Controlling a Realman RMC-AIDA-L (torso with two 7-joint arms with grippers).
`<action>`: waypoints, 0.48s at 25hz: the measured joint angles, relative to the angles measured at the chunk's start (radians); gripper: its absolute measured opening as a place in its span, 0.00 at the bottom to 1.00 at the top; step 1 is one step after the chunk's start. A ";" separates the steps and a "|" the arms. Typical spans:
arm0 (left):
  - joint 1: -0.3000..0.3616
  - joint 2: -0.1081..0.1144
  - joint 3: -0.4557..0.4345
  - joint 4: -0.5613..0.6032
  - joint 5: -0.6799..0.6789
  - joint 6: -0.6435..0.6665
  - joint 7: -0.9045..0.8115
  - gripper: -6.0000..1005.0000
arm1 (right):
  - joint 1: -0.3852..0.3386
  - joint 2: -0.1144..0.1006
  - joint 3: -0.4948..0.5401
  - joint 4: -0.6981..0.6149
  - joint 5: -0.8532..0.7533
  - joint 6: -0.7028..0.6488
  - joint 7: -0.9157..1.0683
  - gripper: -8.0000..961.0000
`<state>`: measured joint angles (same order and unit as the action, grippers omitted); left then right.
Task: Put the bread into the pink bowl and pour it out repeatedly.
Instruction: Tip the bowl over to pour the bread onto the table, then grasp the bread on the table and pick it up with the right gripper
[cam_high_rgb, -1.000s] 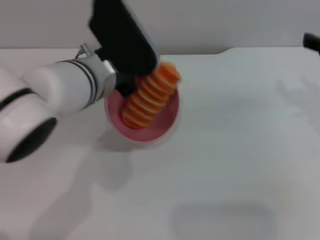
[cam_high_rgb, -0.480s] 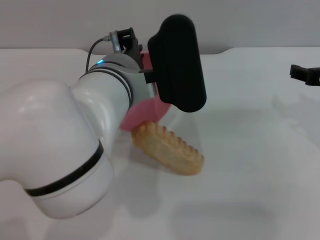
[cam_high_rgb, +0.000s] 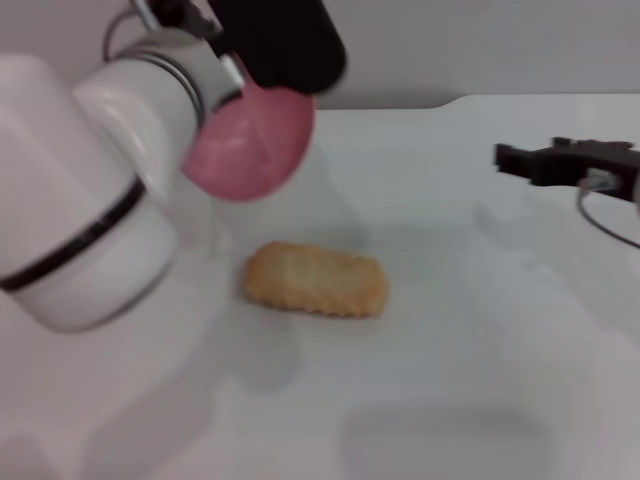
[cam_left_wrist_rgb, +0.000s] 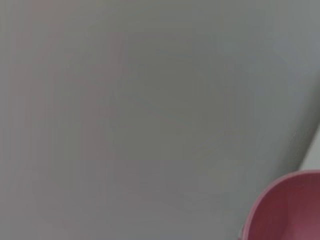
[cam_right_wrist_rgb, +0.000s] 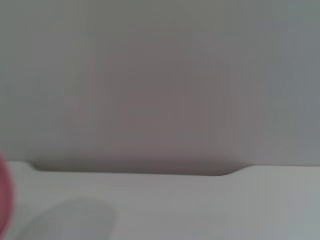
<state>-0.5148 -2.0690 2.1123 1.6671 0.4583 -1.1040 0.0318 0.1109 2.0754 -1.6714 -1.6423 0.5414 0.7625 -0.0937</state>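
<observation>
Pink plastic: one pink bowl (cam_high_rgb: 250, 143), lifted off the counter (cam_high_rgb: 480, 340) near its far left edge, tipped, held by the left gripper (cam_high_rgb: 232, 72); finger spread can't be made out. One bread (cam_high_rgb: 316, 279), golden underside up, lies mid-counter. Right gripper (cam_high_rgb: 520, 160) hovers by the right edge, aperture unclear.

A white table (cam_high_rgb: 470, 340) fills most of the head view, smooth and matte, with soft grey shadows lying across it. Its far edge steps slightly partway along. Behind it stands a plain grey wall (cam_right_wrist_rgb: 160, 75), evenly lit.
</observation>
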 joint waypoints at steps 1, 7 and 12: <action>0.000 0.000 -0.015 0.000 0.002 0.000 0.000 0.05 | 0.006 -0.001 -0.013 0.003 0.001 0.000 0.000 0.76; 0.002 0.000 -0.095 0.001 -0.020 -0.039 -0.059 0.05 | 0.093 -0.002 -0.127 0.095 0.061 -0.005 -0.001 0.76; 0.013 0.002 -0.125 0.001 -0.025 -0.067 -0.107 0.05 | 0.227 0.003 -0.208 0.262 0.096 -0.032 0.006 0.76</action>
<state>-0.5016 -2.0666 1.9877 1.6685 0.4337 -1.1707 -0.0751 0.3380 2.0780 -1.8790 -1.3800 0.6378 0.7305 -0.0877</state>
